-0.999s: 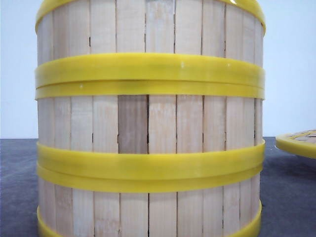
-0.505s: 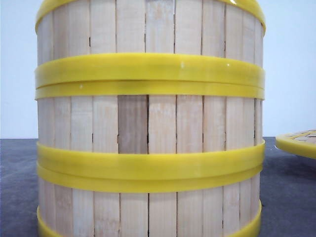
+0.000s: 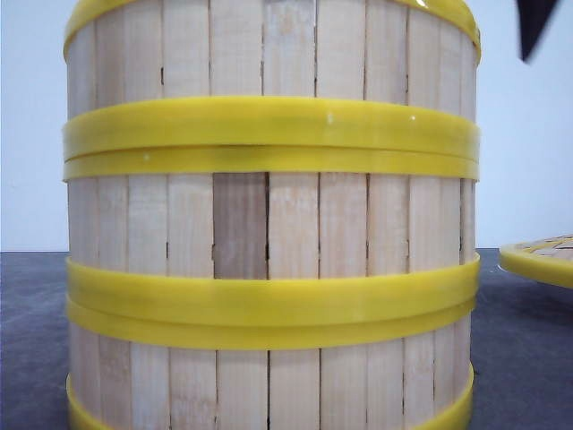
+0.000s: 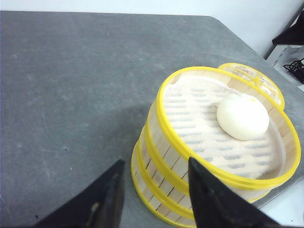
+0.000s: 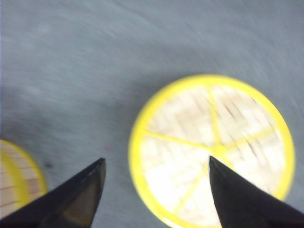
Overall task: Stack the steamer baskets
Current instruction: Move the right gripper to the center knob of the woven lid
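Baskets [image 4: 209, 156]: sitting stacked three high on the table [image 4: 71, 95], a bun [image 4: 242, 116] in the top one.
Left gripper [image 4: 152, 197]: hanging open beside the stack, holding nothing.
Right gripper [image 5: 156, 185]: open, hovering over the lid [image 5: 211, 149], probably lining up to cover the stack.
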`<action>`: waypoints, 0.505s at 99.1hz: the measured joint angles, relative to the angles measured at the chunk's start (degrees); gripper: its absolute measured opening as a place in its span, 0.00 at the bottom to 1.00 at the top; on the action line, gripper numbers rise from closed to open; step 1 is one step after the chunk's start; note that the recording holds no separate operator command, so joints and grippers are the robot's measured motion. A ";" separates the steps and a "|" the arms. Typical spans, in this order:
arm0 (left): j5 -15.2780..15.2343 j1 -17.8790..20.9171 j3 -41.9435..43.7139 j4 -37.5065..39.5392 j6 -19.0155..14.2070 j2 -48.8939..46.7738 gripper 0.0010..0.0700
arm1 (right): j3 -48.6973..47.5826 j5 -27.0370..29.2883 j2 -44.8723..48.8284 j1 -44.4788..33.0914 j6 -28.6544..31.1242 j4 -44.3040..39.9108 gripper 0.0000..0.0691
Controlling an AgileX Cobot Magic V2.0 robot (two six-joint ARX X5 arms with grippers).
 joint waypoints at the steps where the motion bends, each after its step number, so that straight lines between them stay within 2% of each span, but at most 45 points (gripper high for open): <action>1: 0.00 0.00 0.00 0.00 0.00 0.00 0.34 | 0.00 0.00 0.26 -0.37 0.00 -0.09 0.61; 27: 0.00 0.00 0.00 0.00 0.00 0.00 0.34 | -2.10 -1.81 6.03 -7.37 -0.02 -0.04 0.61; 50: 0.00 0.00 0.00 0.00 0.00 0.00 0.34 | -9.68 -2.60 8.87 -12.17 -0.44 4.44 0.61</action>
